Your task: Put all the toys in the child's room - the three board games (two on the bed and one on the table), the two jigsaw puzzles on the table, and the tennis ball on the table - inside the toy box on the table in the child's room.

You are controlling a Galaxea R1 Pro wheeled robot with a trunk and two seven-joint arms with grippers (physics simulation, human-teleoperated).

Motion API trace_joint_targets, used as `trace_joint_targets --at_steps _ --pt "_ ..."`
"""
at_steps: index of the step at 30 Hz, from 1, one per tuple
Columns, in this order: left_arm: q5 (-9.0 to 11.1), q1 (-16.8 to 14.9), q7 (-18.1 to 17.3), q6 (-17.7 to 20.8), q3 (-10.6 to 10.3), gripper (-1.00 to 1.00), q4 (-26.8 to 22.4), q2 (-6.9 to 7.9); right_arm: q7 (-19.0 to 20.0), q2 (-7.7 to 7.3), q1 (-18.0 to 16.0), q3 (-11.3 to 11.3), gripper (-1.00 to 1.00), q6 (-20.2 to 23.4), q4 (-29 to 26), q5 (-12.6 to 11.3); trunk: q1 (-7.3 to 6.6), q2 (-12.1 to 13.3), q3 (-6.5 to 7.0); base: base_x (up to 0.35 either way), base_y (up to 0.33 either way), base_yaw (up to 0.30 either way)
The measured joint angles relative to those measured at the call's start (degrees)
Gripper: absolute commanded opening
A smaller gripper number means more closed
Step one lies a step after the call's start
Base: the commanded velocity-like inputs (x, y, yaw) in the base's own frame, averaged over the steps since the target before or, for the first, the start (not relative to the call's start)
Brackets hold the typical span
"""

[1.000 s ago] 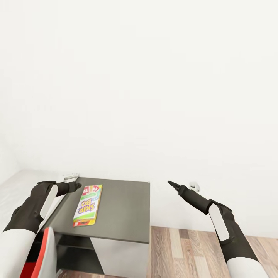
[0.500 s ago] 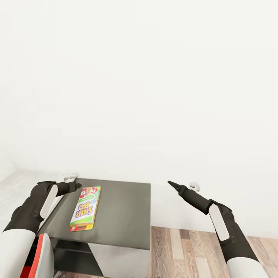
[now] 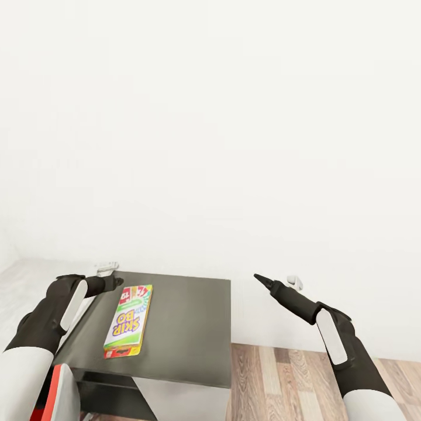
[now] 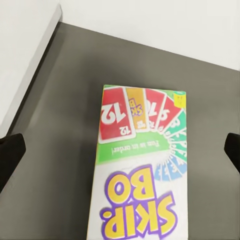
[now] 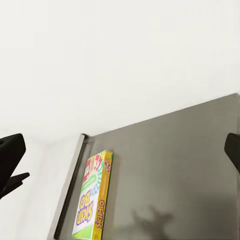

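Note:
A board game (image 3: 127,318), a flat Skip-Bo box with red, green and yellow cards on its lid, lies flat on the dark grey top of the table (image 3: 187,327). My left gripper (image 3: 115,282) hovers just over the box's far end; in the left wrist view the gripper (image 4: 120,155) is open, its dark fingers (image 4: 11,159) wide apart above the box (image 4: 140,200). My right gripper (image 3: 261,280) hangs open in the air to the right of the table, past its edge. The right wrist view looks across the table (image 5: 175,170) to the box (image 5: 92,197).
A pale grey top (image 3: 23,280) joins the dark one at the left. A red-and-white chair (image 3: 58,392) stands at the table's near left. Wood-plank floor (image 3: 280,380) lies to the right, below my right arm. A plain white wall (image 3: 210,146) runs behind.
The whole picture has shifted a little, so the camera has moved: table and box sit slightly lower and further left. Both arms hold the same pose.

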Motion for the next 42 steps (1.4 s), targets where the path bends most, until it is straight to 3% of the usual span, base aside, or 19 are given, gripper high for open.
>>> trace_joint_targets --at_steps 42 --pt "0.0 0.0 0.0 0.0 -0.1 1.0 0.1 -0.7 0.3 -0.04 0.0 0.0 1.0 0.1 0.0 0.0 0.01 0.0 -3.96 0.046 -0.01 0.0"
